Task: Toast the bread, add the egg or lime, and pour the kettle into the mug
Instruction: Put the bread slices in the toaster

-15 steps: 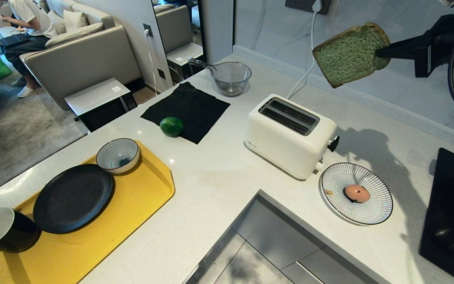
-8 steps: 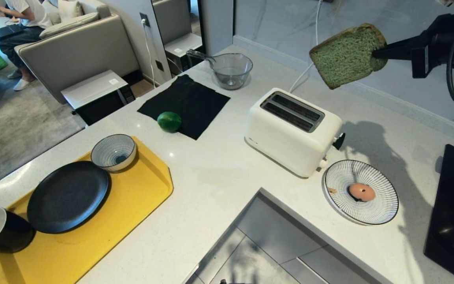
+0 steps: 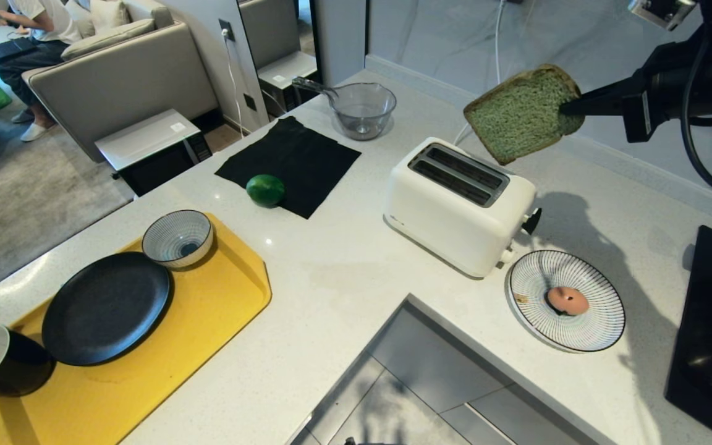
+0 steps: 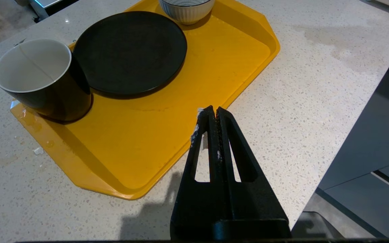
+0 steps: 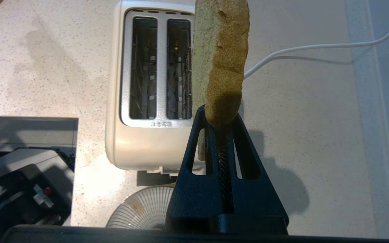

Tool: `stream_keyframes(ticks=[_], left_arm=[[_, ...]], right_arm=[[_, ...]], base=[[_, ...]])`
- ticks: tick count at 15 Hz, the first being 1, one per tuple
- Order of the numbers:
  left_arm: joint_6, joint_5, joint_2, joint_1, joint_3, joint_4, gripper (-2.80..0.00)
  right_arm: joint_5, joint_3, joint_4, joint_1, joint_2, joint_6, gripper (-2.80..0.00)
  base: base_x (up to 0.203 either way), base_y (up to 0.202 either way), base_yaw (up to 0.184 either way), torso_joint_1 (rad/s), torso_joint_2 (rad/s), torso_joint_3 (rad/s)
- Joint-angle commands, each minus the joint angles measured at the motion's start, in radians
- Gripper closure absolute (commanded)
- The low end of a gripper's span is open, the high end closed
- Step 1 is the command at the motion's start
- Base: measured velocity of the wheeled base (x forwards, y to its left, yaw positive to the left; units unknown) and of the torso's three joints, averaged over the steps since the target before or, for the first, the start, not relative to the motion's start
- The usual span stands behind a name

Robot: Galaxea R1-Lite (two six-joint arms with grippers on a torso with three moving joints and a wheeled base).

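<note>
The right gripper [image 3: 569, 106], jaws clamping the pale green brown-crusted bread slice [image 3: 520, 115] edge-on, is hanging just beyond the white toaster [image 3: 458, 207], parallel to its slots; left jaws closed

The head camera looks down from high over the white surface [image 3: 343, 278], with the toaster [image 3: 458, 207] near centre. The right wrist camera looks straight down on that toaster [image 5: 150, 91] from close above. The left wrist camera faces the yellow tray [image 4: 167, 135], left of the toaster, shared with the head view [image 3: 207, 321].
</note>
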Motion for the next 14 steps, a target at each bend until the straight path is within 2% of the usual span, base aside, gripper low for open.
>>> stream_keyframes(ticks=[1,10,14], left_arm=[[0.0,0.0,-0.002,0.0,0.017,-0.001,0.0],[0.0,0.0,-0.002,0.0,0.017,-0.001,0.0],[0.0,0.0,-0.002,0.0,0.017,-0.001,0.0]], right_arm=[[-0.001,0.001,0.023,0.01,0.007,-0.005,0.0],[-0.006,-0.001,0.023,0.01,0.049,-0.009,0.0],[-0.006,-0.001,0.023,0.01,0.068,-0.037,0.0]], base=[[0.0,0.0,0.0,0.0,0.0,0.0],[0.0,0.0,0.0,0.0,0.0,0.0],[0.0,0.0,0.0,0.0,0.0,0.0]])
